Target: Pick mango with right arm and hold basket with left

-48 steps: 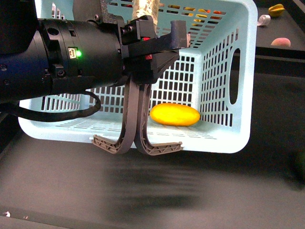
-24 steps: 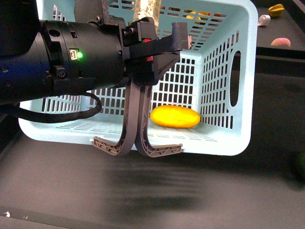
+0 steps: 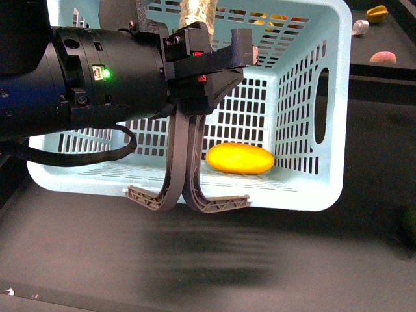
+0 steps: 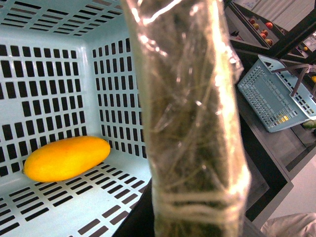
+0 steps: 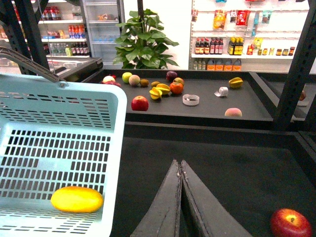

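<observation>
The pale turquoise basket hangs tilted above the dark table, its two grey-brown handles dangling at the front. The yellow-orange mango lies inside it on the lower wall. It also shows in the left wrist view and the right wrist view. My left gripper, on the thick black arm with the green light, is shut on the basket at its upper rim. A tape-wrapped basket handle fills the left wrist view. My right gripper is shut and empty, right of the basket above the table.
A red apple lies on the table near my right gripper. The raised back shelf holds several fruits, among them a starfruit, a peach and an apple. A second basket stands off to the side.
The basket and the mango have drifted very slightly right and down. My left gripper keeps its hold.
</observation>
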Robot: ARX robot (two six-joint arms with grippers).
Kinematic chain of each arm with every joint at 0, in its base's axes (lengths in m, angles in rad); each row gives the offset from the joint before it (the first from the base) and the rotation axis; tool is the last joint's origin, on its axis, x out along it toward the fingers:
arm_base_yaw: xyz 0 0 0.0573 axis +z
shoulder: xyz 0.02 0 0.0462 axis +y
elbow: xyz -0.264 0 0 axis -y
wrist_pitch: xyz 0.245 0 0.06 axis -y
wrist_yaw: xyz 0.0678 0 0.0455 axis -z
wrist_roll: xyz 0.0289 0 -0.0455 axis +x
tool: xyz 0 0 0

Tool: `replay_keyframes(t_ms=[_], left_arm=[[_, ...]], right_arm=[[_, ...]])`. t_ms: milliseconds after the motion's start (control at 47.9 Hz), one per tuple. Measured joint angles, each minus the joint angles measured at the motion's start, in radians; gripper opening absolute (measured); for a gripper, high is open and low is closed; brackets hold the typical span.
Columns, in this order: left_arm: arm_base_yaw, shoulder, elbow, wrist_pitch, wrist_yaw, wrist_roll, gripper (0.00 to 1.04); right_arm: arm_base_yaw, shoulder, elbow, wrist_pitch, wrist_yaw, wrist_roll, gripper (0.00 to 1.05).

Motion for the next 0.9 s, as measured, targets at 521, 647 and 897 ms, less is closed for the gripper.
replay_keyframes(t_ms=[521, 647, 897], left_arm=[[0.0, 0.0, 0.0, 0.0, 0.0, 0.002, 0.07], [0.0, 0.0, 0.0, 0.0, 0.0, -0.001, 0.07], [0.0, 0.0, 0.0, 0.0, 0.0, 0.0, 0.07]], right_arm=[[0.0, -0.182, 0.001, -0.19, -0.003, -0.001, 0.02], [0.0, -0.182, 0.001, -0.19, -0.003, -0.001, 0.02], [0.0, -0.182, 0.001, -0.19, -0.003, -0.003, 0.37]])
